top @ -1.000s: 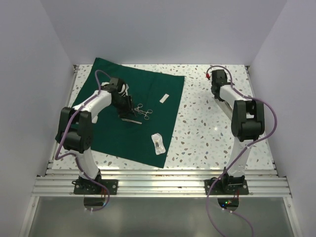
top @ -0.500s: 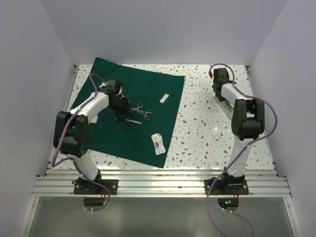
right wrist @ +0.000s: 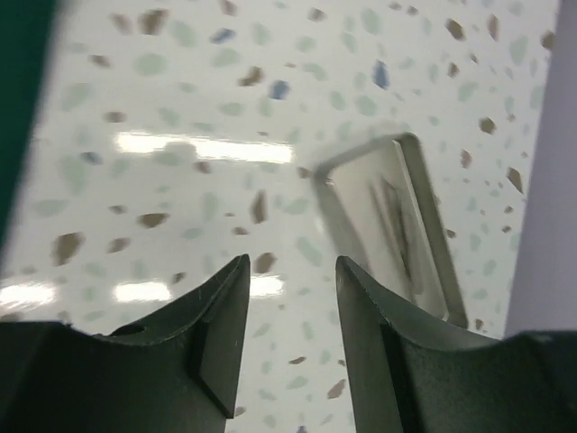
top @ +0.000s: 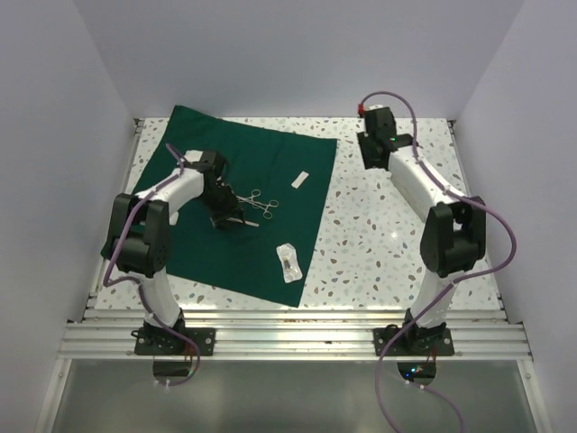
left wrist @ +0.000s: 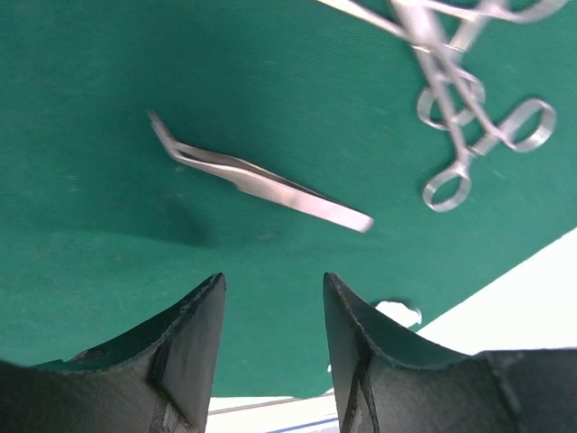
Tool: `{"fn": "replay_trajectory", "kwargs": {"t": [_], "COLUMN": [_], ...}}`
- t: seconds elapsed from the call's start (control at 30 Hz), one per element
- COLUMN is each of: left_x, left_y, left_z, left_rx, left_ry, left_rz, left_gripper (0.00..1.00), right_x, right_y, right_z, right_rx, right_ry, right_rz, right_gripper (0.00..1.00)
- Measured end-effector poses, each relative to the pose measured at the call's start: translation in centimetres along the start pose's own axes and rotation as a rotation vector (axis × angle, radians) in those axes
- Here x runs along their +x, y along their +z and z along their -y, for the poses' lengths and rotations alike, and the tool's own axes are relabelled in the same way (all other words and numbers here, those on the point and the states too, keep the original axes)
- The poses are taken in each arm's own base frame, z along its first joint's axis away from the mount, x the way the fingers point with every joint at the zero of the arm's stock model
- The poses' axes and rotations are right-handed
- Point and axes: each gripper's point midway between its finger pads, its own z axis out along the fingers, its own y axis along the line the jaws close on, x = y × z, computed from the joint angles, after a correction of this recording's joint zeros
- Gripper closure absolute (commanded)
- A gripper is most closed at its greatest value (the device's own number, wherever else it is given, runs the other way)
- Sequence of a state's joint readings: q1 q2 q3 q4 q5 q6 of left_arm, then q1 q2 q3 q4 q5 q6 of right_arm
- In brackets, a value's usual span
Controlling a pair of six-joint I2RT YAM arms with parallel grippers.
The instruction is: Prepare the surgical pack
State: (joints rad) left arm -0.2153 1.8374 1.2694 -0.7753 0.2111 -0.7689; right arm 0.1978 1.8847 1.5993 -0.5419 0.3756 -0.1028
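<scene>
The left arm (top: 167,194) folds over the left half of the tabletop (top: 379,234). The left gripper (left wrist: 273,284) points down, jaws apart and empty. The right arm (top: 419,180) stretches toward the far edge. The right gripper (right wrist: 290,266) is tilted down, jaws apart, holding nothing.

The drape (top: 216,257) is plain dark green; the table (top: 379,234) white, flecked grey and brown (like terrazzo). Tweezers (left wrist: 270,180) and forceps (left wrist: 448,101) gleam silver, the tray (right wrist: 410,234) on the far right dull grey. The cables (top: 389,93) are purple.
</scene>
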Motion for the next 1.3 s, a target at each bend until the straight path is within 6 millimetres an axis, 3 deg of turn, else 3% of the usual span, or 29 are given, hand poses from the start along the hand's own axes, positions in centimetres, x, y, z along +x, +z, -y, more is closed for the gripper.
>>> {"fn": "replay_trajectory", "kwargs": {"t": [0.13,0.17,0.2,0.23,0.33,0.5,0.67,0.77,0.9,1.0,1.07,1.13,1.3], "left_x": [-0.2,-0.4,-0.9,-1.2,-2.1,-3.7,-4.3,-4.4,-4.3,-4.2,-4.2,-4.2,-3.8], "left_y": [1.0,1.2,1.6,1.7,1.9,2.0,2.4,2.7,2.7,2.7,2.7,2.6,1.2], "left_z": [-1.0,-1.1,-1.3,-1.4,-1.4,-1.1,-1.1,-1.3,-1.6,-1.7,-1.7,-1.7,0.2], "left_rx": [-0.062,-0.074,-0.091,-0.097,-0.109,-0.116,-0.130,-0.140,-0.150,-0.152,-0.150,-0.142,-0.003], "left_ry": [-0.072,-0.086,-0.119,-0.133,-0.173,-0.215,-0.241,-0.254,-0.264,-0.257,-0.246,-0.224,-0.111], "left_rz": [-0.018,-0.017,-0.015,-0.013,-0.006,0.016,0.019,0.009,-0.006,-0.011,-0.012,-0.014,-0.007], "left_gripper": [0.49,0.49,0.49,0.50,0.50,0.51,0.57,0.65,0.88,1.00,1.00,1.00,1.00], "right_x": [-2.0,-2.0,-1.3,-0.9,1.0,3.6,3.9,3.8,3.8,3.4,2.7,1.9,1.3], "right_y": [-5.3,-6.3,-8.3,-8.9,-9.7,-9.7,-9.9,-10.1,-10.1,-10.6,-11.3,-12.0,-13.4], "right_z": [-7.8,-9.2,-11.9,-12.6,-13.5,-13.3,-13.1,-13.1,-13.2,-13.8,-14.7,-16.2,-21.1], "right_rx": [-0.169,-0.200,-0.267,-0.288,-0.317,-0.324,-0.324,-0.328,-0.336,-0.373,-0.425,-0.505,-0.725], "right_ry": [-0.050,-0.063,-0.091,-0.098,-0.108,-0.120,-0.124,-0.123,-0.125,-0.123,-0.117,-0.099,-0.022], "right_rz": [0.093,0.102,0.111,0.111,0.088,0.041,0.038,0.043,0.043,0.051,0.061,0.070,0.059], "right_gripper": [0.52,0.52,0.52,0.52,0.52,0.52,0.52,0.52,0.52,0.52,0.52,0.41,0.39]}}
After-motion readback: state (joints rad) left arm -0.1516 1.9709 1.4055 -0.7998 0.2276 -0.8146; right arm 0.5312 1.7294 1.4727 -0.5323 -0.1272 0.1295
